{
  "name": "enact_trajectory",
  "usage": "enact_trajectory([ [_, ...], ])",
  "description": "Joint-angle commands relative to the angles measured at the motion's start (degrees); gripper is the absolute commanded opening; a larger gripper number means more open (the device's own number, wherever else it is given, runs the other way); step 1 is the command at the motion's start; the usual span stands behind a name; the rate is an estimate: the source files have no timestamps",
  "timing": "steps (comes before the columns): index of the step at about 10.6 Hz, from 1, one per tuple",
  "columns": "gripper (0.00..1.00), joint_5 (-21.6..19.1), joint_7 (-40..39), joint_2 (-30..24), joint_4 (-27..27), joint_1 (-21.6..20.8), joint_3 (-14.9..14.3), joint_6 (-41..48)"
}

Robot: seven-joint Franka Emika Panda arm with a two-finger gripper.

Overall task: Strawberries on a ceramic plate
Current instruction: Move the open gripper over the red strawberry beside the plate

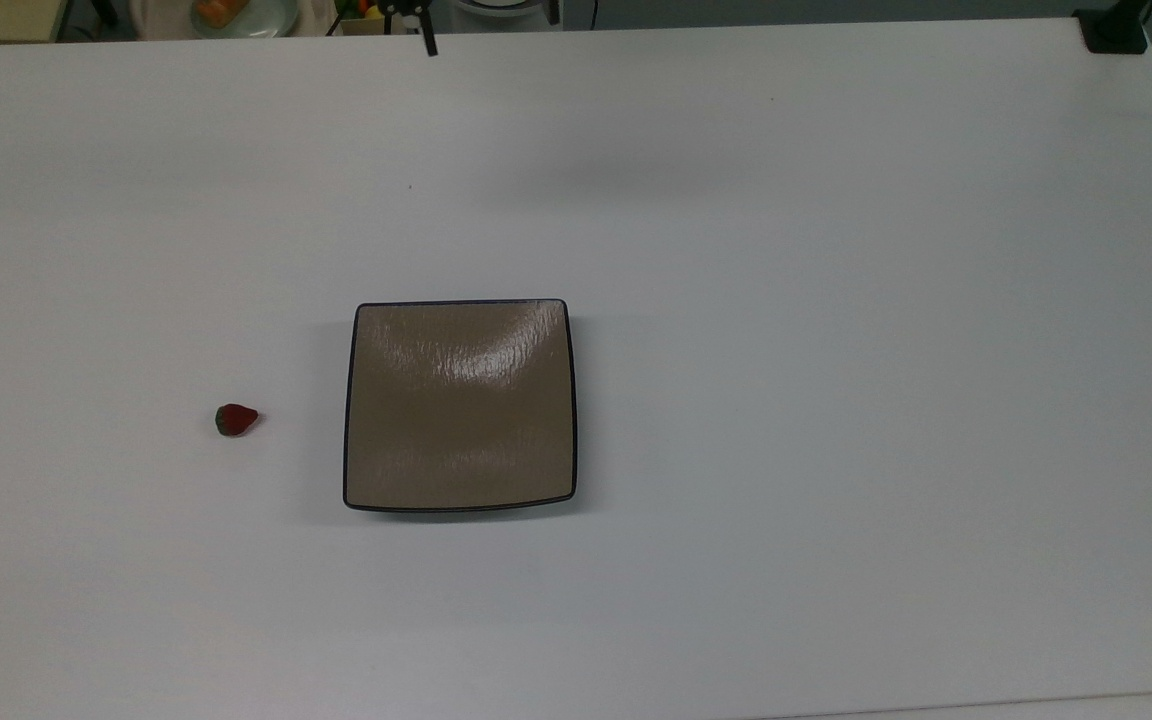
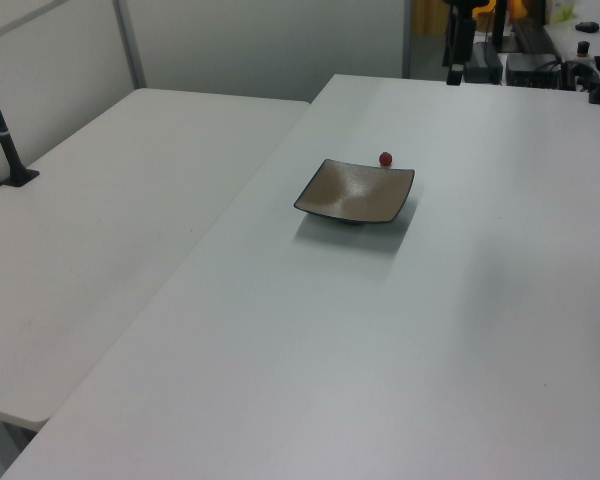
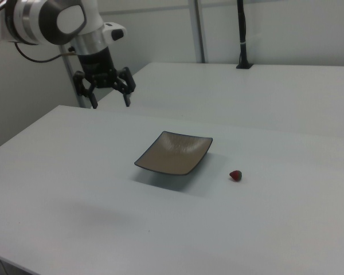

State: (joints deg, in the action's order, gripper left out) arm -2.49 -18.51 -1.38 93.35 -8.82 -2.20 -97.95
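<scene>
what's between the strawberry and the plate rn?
Nothing: in the top view, bare white table separates the strawberry from the ceramic plate. They lie apart, not touching.

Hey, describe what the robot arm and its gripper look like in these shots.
The arm is glossy white with rounded joint housings, a round dark grey cap on one joint and a thin dark cable trailing behind it. Its gripper is black, with two slim black fingers.

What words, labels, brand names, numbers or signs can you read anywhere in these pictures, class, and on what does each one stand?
None can be read: the ceramic plate, the strawberry, the table and the gripper with its arm carry no legible text, label or number in any view.
</scene>
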Motion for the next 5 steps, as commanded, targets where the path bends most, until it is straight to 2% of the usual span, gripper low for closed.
enact_trajectory([
  [1, 1.0, -0.85, -20.29, 0.06, 0.69, 3.71, -0.26, -0.58],
  [3, 1.0, -0.85, -25.86, 0.58, 0.6, 5.91, -0.26, -0.49],
  [5, 1.0, -0.76, -26.4, 2.34, 0.08, 8.02, -0.35, -1.1],
])
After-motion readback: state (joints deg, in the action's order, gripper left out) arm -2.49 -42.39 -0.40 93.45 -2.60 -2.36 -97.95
